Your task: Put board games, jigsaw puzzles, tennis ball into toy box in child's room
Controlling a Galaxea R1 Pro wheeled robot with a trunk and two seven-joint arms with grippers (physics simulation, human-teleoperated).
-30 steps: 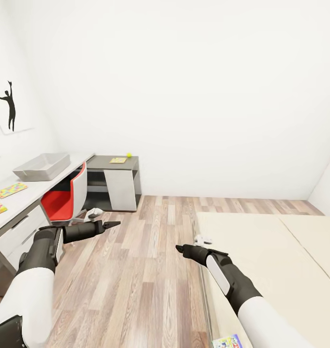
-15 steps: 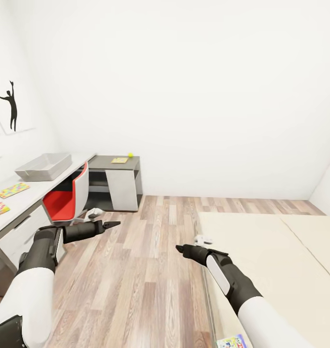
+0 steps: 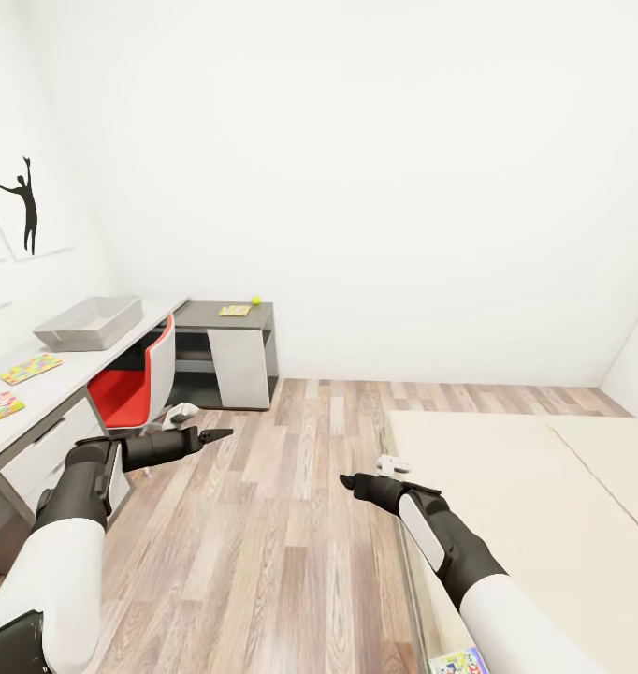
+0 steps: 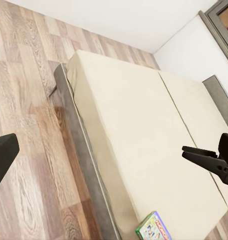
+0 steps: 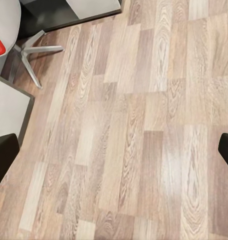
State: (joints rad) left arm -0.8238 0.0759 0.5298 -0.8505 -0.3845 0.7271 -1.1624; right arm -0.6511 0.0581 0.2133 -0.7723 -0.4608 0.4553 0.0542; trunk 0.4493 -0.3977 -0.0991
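Left gripper [image 3: 216,434]: held out over the wood floor, carrying nothing; its fingers stand wide apart in the left wrist view.
Right gripper [image 3: 347,481]: also empty, hanging by the bed's left edge, fingers spread at the edges of the right wrist view.
Bed [image 3: 543,505]: beige mattress, one board game [image 3: 459,663] lying at its near edge (a green-edged printed box).
Table [image 3: 76,365]: the toy box [image 3: 90,322] sits on the pale top, and looks empty from here; two jigsaw puzzles [image 3: 29,368] lie nearer the robot.
Far dark section: the tennis ball [image 3: 255,300] beside a flat yellowish box [image 3: 233,310].
Progress: nothing appears packed yet; every toy seen remains outside the tray, so I judge the job barely begun.
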